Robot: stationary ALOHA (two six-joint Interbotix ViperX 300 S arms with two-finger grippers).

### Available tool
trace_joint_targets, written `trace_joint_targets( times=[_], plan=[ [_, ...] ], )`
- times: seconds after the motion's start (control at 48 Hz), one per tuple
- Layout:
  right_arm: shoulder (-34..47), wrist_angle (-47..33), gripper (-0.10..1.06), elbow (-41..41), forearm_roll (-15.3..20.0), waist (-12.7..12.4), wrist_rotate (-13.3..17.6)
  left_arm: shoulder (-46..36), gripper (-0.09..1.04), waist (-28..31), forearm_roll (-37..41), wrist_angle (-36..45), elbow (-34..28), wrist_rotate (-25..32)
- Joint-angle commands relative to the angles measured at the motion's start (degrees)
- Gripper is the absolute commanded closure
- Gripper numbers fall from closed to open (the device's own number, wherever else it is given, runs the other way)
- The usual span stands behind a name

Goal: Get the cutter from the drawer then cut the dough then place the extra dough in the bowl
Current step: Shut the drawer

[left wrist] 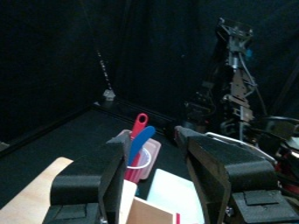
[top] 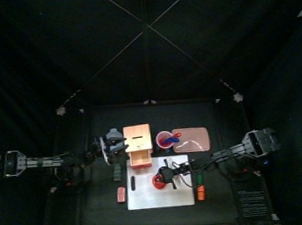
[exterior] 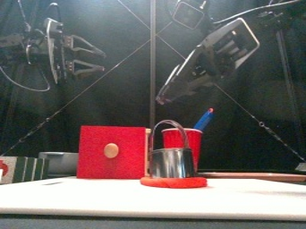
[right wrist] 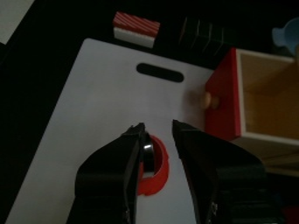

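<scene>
We see the cutter (exterior: 173, 161) standing on the red dough (exterior: 174, 182) on the white board (right wrist: 93, 105). Our right gripper (right wrist: 159, 129) hangs above it, jaws slightly parted and empty. Our left gripper (left wrist: 152, 137) hangs raised, jaws spread.

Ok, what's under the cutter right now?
The cutter stands on the red dough, whose edge shows past its base on both sides, on the white board. In the front view, the cutter's wall hides the dough inside the ring.
</scene>
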Motion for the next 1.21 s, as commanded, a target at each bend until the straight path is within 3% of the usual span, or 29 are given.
trace_joint_targets(
  times=[0.021, 0.229, 0.438, 0.854, 1.208],
  plan=[
    [1.0, -0.1, 0.30, -3.2, 0.3, 0.2, 0.1, 0.2, 0.17, 6.4, 1.8, 10.5, -5.2, 0.2],
    [4.5, -0.2, 0.51, -6.9, 0.1, 0.2, 0.0, 1.2, 0.39, 12.4, 13.3, 31.7, -12.7, -0.2],
    [8.9, -0.2, 0.70, -10.5, -0.5, 0.4, -1.0, 5.4, 0.46, 14.8, 19.2, 45.4, -17.8, 0.1],
    [15.3, 1.1, 0.70, -16.2, -1.3, 0.7, -0.8, 22.1, 0.46, 19.9, 28.8, 52.2, -28.8, 1.1],
    [17.7, 9.4, 0.70, -20.0, -3.2, 0.3, -0.8, 34.3, 0.46, 19.8, 27.6, 60.6, -38.8, 9.8]
  ],
)
